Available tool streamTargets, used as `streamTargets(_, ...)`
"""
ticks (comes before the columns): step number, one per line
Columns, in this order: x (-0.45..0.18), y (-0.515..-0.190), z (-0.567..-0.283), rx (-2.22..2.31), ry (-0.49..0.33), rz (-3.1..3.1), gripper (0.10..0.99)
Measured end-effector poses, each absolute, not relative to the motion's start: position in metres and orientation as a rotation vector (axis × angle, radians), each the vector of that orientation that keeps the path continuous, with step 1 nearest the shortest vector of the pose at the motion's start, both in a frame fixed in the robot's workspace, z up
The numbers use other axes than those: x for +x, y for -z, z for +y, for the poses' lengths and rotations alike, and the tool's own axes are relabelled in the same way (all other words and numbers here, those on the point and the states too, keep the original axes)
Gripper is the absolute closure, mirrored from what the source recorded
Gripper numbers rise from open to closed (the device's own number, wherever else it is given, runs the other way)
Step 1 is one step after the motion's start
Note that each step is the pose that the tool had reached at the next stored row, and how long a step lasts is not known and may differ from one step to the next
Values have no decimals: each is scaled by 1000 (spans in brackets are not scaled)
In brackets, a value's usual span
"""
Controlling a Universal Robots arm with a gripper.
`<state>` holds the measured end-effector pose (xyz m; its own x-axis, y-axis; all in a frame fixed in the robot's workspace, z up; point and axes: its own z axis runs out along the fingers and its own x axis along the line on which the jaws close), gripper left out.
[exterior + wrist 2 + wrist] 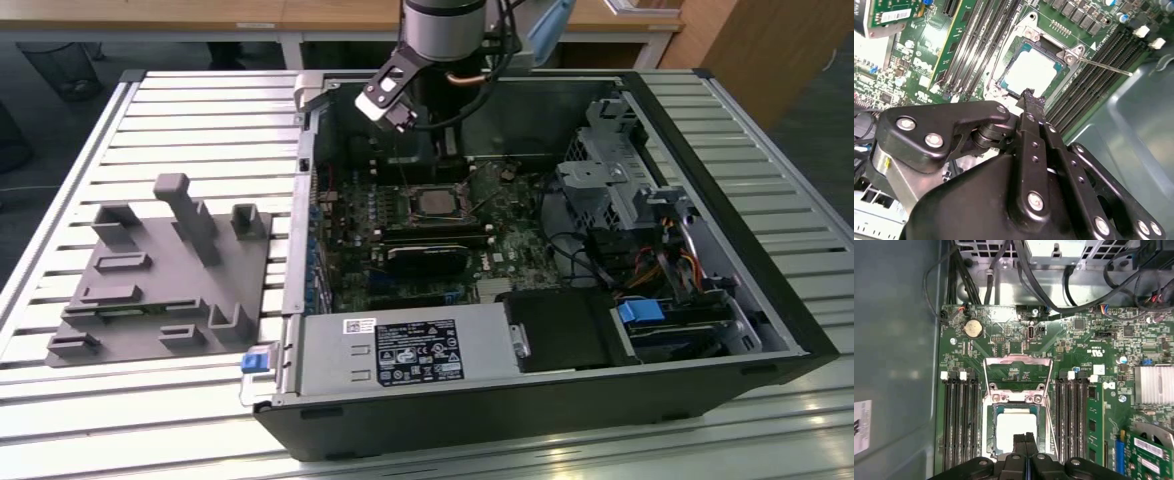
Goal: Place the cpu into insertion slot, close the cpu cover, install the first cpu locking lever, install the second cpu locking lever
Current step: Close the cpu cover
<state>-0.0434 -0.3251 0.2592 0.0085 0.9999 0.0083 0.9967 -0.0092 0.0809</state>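
The cpu [1013, 424] lies flat in the insertion slot [988, 440] on the green board, its pale metal top showing in both wrist views [1031, 72]. Just past the socket, the cpu cover [1016, 371] is swung open, a silvery frame leaning back. Thin wire locking levers stand released beside the socket; one lever [1104, 65] sticks out sideways. My gripper [1025, 436] is shut with its fingertips pressed together and nothing between them, hovering just above the cpu's near edge [1029, 95]. In the exterior view the arm reaches down into the case over the socket [434, 203].
Long black memory slots [959, 420] flank the socket on both sides. A finned heatsink [1154, 385] and cables [1064, 285] lie nearby. A black block [427, 255] sits in front of the socket, beyond it the power supply [400, 350]. A grey fixture plate [160, 270] lies outside the case.
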Motion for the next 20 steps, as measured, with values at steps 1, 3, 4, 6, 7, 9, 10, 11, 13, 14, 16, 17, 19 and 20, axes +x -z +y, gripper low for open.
streamTargets(1,-43,-262,-325,2194,-96,2175,980)
streamTargets(3,-43,-264,-325,2195,-93,2176,980)
streamTargets(4,-43,-264,-326,2196,-93,2176,980)
streamTargets(6,-43,-264,-327,2196,-93,2176,980)
streamTargets(7,-43,-264,-327,2196,-93,2176,980)
streamTargets(9,-43,-264,-328,2196,-93,2176,980)
streamTargets(10,-43,-264,-329,2196,-93,2176,980)
streamTargets(11,-43,-264,-330,2196,-93,2176,980)
streamTargets(13,-43,-264,-331,2196,-93,2176,980)
streamTargets(14,-42,-264,-331,2196,-93,2176,980)
streamTargets(16,-37,-264,-331,2197,-91,2177,980)
streamTargets(17,-35,-264,-331,2198,-89,2178,980)
streamTargets(19,-30,-264,-331,2199,-87,2179,980)
streamTargets(20,-29,-264,-331,2199,-86,2180,980)
